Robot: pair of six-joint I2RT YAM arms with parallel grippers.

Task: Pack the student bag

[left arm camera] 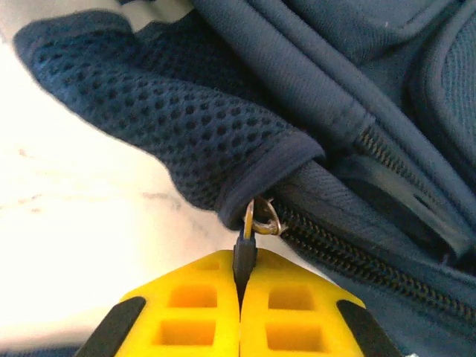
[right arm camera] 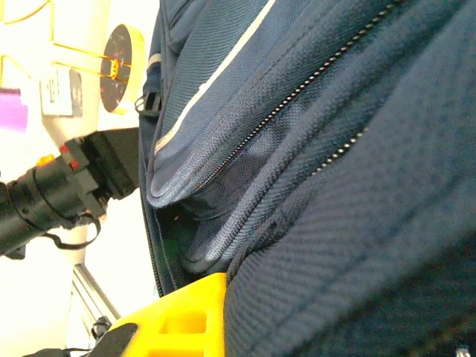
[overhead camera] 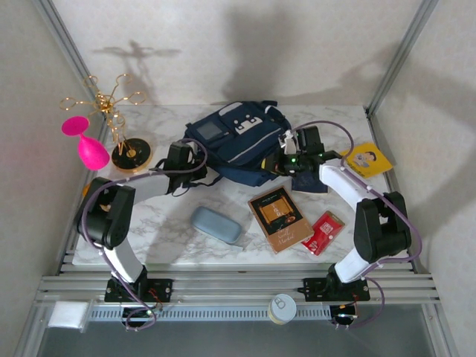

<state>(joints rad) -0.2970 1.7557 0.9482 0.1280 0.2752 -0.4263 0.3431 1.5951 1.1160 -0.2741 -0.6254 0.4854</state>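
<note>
Bag location: the student bag (overhead camera: 238, 141) lay at the back middle of the bench (overhead camera: 171, 230), between the two arms. It was apart from the grey-blue case (overhead camera: 216, 224), the brown book (overhead camera: 280, 217) and the red packet (overhead camera: 323, 232) nearer the bases, with only a small gap to the book.

Left end effector: we saw the left end effector (left arm camera: 239, 271) fully closed, its yellow pads pinching the small dark zipper pull (left arm camera: 242, 256). The pull hung from a metal ring (left arm camera: 262, 220) by the mesh pocket (left arm camera: 163, 111).

Why held there: we judged that the pinch was meant to drive the slider along its track, so the bag could be opened for packing.

Right end effector: the right end effector (overhead camera: 282, 163) sat against the bag's right edge. On its wrist camera one yellow finger (right arm camera: 186, 312) showed with navy cloth folded over it. We took it as closed on a fold of the bag.

Why braced: we judged that this grip anchored the bag, so a pull on the zip would not drag it across the marble.

Facing: the front pocket, with its white patches and light stripe, faced up toward the overhead camera.

Long axis: its broadest run lay across the bench, left to right and slightly skewed. The mesh-pocket end was toward the left arm.

Top end: we could not tell which end was the top.
</note>
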